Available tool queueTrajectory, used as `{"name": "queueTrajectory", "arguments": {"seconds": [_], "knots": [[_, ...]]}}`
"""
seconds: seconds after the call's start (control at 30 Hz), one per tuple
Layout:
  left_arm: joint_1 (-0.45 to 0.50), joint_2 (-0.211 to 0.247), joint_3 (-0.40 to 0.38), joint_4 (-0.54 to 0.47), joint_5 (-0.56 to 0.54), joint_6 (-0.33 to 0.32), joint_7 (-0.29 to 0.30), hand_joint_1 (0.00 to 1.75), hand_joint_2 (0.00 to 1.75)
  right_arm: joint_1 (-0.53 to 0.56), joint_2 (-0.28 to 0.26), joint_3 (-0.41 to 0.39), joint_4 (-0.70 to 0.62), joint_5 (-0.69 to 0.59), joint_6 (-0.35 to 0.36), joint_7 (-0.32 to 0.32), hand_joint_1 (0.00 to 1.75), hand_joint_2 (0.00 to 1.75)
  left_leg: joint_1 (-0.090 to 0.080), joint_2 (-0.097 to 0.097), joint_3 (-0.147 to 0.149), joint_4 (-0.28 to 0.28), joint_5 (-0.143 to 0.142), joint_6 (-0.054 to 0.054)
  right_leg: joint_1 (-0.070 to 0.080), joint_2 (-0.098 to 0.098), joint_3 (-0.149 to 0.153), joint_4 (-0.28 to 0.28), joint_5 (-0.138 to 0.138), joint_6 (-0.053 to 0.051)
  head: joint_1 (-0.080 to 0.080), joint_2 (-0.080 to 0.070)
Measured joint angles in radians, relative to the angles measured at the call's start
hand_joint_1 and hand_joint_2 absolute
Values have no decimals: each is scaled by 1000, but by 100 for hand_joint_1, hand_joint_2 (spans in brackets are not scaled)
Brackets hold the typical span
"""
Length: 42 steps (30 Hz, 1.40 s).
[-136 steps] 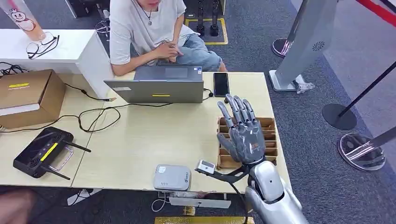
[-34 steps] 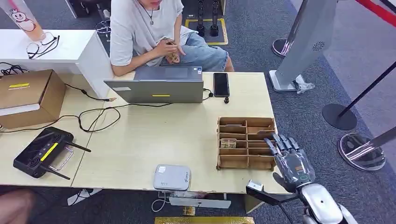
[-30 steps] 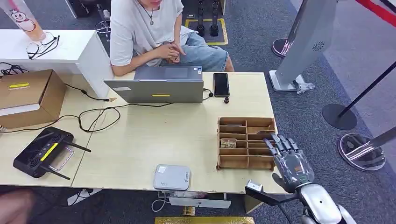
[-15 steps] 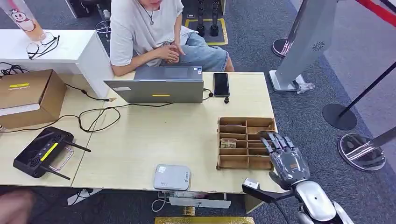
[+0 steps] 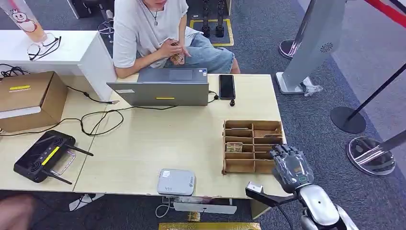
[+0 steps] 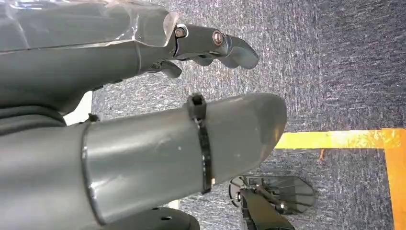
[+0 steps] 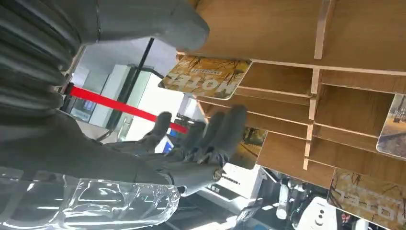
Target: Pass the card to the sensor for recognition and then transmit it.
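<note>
At the table's right end: the wooden card rack [image 5: 252,146] stands near the edge, its compartments running in rows across the table [image 5: 158,139].
Right robot hand [image 5: 287,164]: it sits over the rack's near right corner, fingers curled inward and apparently holding nothing; in the right wrist view the dark fingers [image 7: 210,136] bend toward the slots without touching a card.
Card position: one card [image 5: 234,147] lies in a left-side compartment in the head view; in the right wrist view another card [image 7: 206,76] leans out of a slot between the thumb and the fingers, and more cards [image 7: 395,125] sit in further slots.
Key relation: the nearest card lies between the thumb and the fingers, well within their line, its long axis along the slot and across the direction of reach.
Nearer arm: the right, by a wide margin.
Left robot hand [image 6: 210,45]: it hangs over carpet, fingers loosely bent, nothing held.
Sensor [image 5: 176,181]: the grey box sits at the near table edge, well to the left of the rack.
Stage, by judgement: card not yet picked; the grasp comes next.
</note>
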Motion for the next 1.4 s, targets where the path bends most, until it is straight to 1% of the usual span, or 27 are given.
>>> {"name": "queueTrajectory", "arguments": {"seconds": [0.03,0.1,0.23,0.27,0.33,0.37,0.4,0.63,0.67,0.7,0.73,0.87,0.9,1.07,1.17,1.2,1.23,1.27,1.3,1.4], "knots": [[0,0,0,0,0,0,0,0,0,-1,1,0,2,0,0,-1,82,175,0,0,0,0,0,0,0,0,0,0,0,0,0,0],[0,0,0,0,0,0,0,0,0,-2,2,1,5,0,0,-2,77,175,0,0,0,0,0,0,0,0,0,0,0,0,0,0],[0,0,0,0,0,0,0,0,0,-4,5,1,10,0,0,-3,80,175,0,0,0,0,0,0,0,0,0,0,0,0,0,0],[0,0,0,0,0,0,0,0,0,-4,5,1,10,0,0,-4,77,175,0,0,0,0,0,0,0,0,0,0,0,0,0,0],[0,0,0,0,0,0,0,0,0,-4,6,1,11,0,0,-4,84,175,0,0,0,0,0,0,0,0,0,0,0,0,0,0],[0,0,0,0,0,0,0,0,0,-4,6,1,11,0,0,-4,84,175,0,0,0,0,0,0,0,0,0,0,0,0,0,0],[0,0,0,0,0,0,0,0,0,-4,6,1,11,0,0,-4,80,175,0,0,0,0,0,0,0,0,0,0,0,0,0,0],[0,0,0,0,0,0,4,0,0,-8,11,1,18,0,0,-5,96,175,0,0,0,0,0,0,0,0,0,0,0,0,0,0],[0,0,0,0,0,0,4,0,0,-8,11,1,18,0,0,-5,94,175,0,0,0,0,0,0,0,0,0,0,0,0,0,0],[0,0,0,0,0,0,4,0,0,-9,12,1,19,0,0,-5,96,175,0,0,0,0,0,0,0,0,0,0,0,0,0,0],[0,0,0,0,0,0,5,0,0,-10,12,1,19,0,0,-5,93,175,0,0,0,0,0,0,0,0,0,0,0,0,0,0],[0,0,0,0,-2,0,6,0,0,-10,13,1,21,1,0,-2,93,175,0,0,0,0,0,0,0,0,0,0,0,0,0,0],[0,0,0,0,-3,0,6,0,0,-10,13,1,21,1,-2,0,98,175,0,0,0,0,0,0,0,0,0,0,0,0,0,0],[0,0,0,0,-3,0,6,0,0,-9,13,-3,21,2,-6,5,96,175,0,0,0,0,0,0,0,0,0,0,0,0,0,0],[0,0,0,0,-3,0,6,0,0,-9,14,-9,21,4,-10,9,105,175,0,0,0,0,0,0,0,0,0,0,0,0,0,0],[0,0,0,0,-3,0,6,0,0,-9,15,-11,21,7,-11,9,112,175,0,0,0,0,0,0,0,0,0,0,0,0,0,0],[0,0,0,0,-3,0,6,0,0,-9,16,-11,21,11,-11,10,138,175,0,0,0,0,0,0,0,0,0,0,0,0,0,0],[0,0,0,0,-3,0,6,0,0,-9,18,-13,21,19,-11,13,141,175,0,0,0,0,0,0,0,0,0,0,0,0,0,0],[0,0,0,0,-3,0,6,0,0,-9,19,-14,21,19,-11,13,152,175,0,0,0,0,0,0,0,0,0,0,0,0,0,0],[0,0,0,0,-3,0,7,0,0,-9,22,-16,21,21,-12,15,155,175,0,0,0,0,0,0,0,0,0,0,0,0,0,0]]}}
